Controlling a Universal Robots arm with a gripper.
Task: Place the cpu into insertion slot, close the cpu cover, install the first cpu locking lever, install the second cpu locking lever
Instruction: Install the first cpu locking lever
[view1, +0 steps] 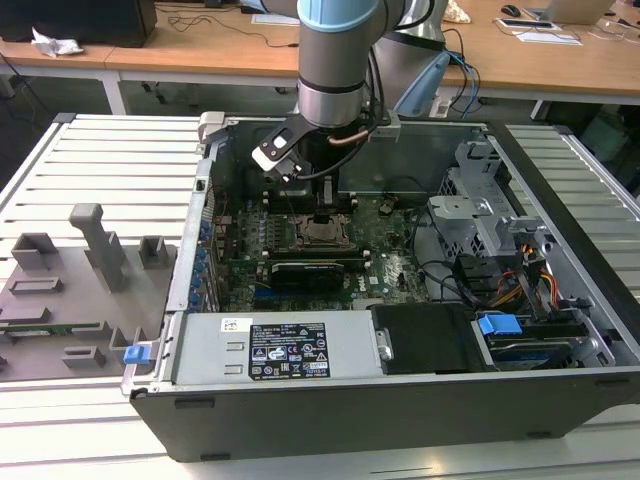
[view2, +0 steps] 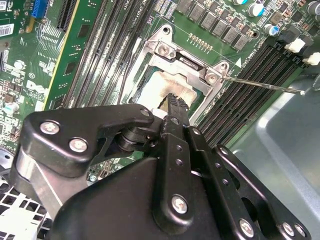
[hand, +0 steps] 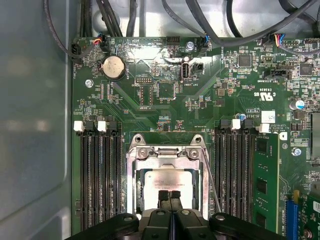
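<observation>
The cpu (hand: 167, 181) lay pale side up in the slot (view1: 308, 238), with the cover (hand: 167, 160) appearing to lie flat around it. The end effector (hand: 169, 195) stood directly over the chip. Its fingers (view2: 175, 102) were pressed together with nothing between them, and their tips touched the metal top or sat just above it; I cannot tell which.

A thin lever (view2: 260, 85) stuck out free beside the socket, apparently not latched.

As I judged it, a hard or off-centre push from the tips could shift the chip or strain the socket contacts. With the lever loose, the cover might lift, and the rod could snag a finger.

Counted: one cpu, one slot, one cover, two levers clearly seen and two banks of long black slots flanking the socket. All sat on one green board (hand: 165, 107) inside one open case (view1: 400, 400) resting on the slatted surface (view1: 100, 170).
</observation>
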